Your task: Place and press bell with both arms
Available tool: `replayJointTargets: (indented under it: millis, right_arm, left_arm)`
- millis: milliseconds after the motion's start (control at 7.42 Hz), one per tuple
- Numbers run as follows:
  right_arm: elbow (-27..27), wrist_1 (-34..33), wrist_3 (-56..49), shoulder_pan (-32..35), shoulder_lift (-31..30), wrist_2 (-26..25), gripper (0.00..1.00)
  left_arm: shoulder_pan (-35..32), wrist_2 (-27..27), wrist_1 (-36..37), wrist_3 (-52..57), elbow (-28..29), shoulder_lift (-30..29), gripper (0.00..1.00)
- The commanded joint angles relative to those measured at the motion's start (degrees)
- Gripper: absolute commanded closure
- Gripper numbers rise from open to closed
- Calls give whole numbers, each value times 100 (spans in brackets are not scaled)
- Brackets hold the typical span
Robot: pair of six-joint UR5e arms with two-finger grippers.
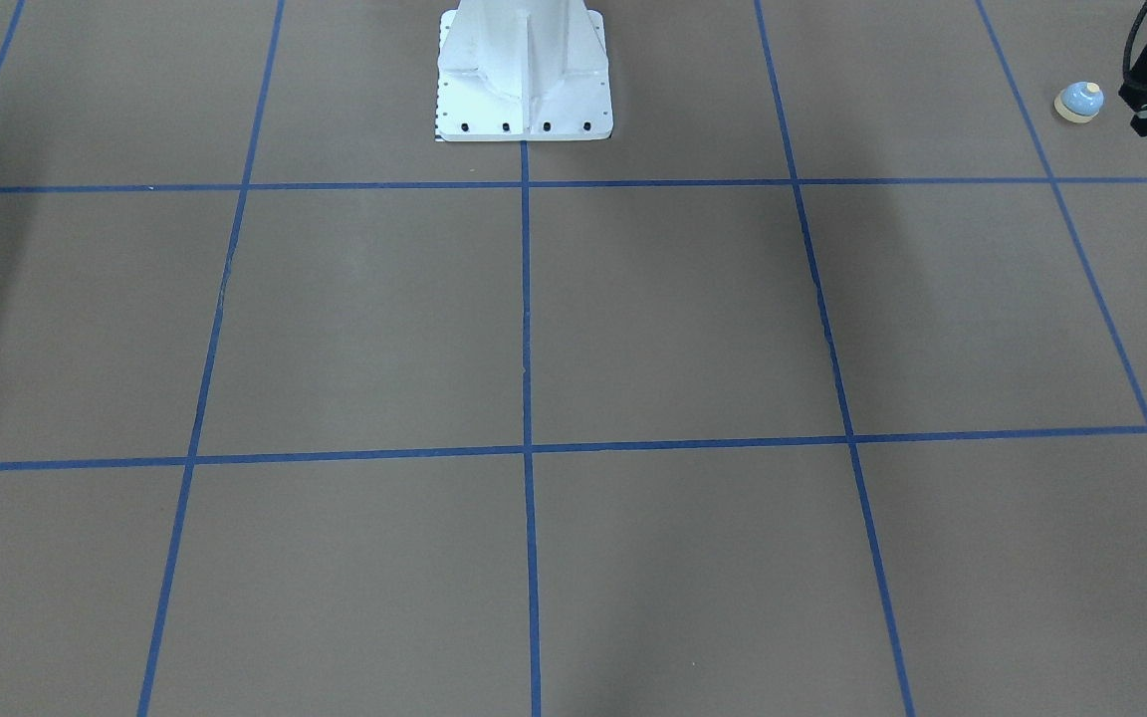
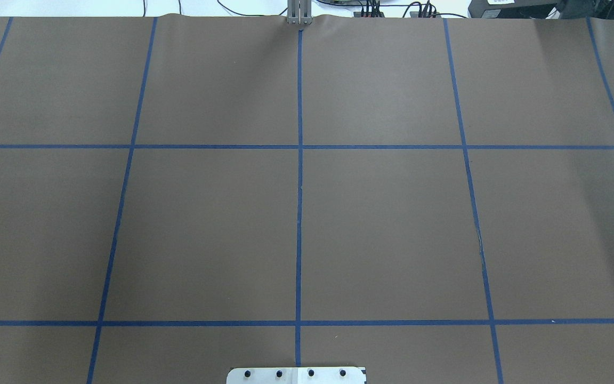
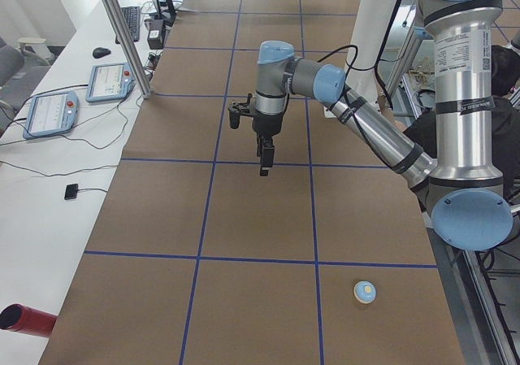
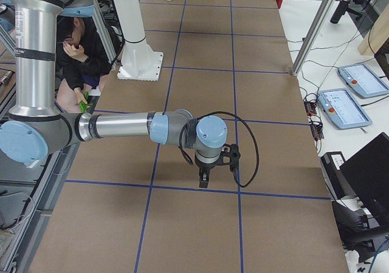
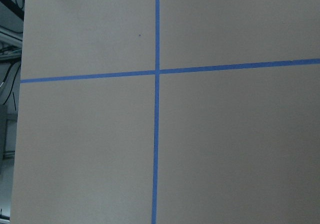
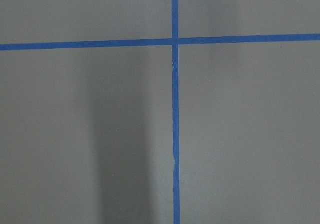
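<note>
desk: brown paper ruled by blue tape into large squares, reaching every edge.
left arm: stretched out high over the desk; its wrist view takes in a tape crossing and one desk edge.
right arm: forearm level, high above a tape line.
pedestal: white, bolted at the robot-side edge.
left jaws: hanging downward, clear of the paper; open.
right jaws: pointing down; open too.
bell: upright in the corner square at the robot's left end, apart from both arms, paper all round.
</note>
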Motion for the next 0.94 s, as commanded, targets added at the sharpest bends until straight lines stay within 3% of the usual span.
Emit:
replayJointTargets:
  millis: [0,539,809]
  right_arm:
    - [-5,0,0,0,-18,-6,0]
    - [4,0,0,0,-19,-33,0]
    - [4,0,-9,0,-10,-33,0]
  left_arm:
    - [830,447,66,-1923,-314,241,0]
    - [3088,1915,84,-5965,-386,1126,0]
    - [4108,2067,66,-7759,-369,1846,0]
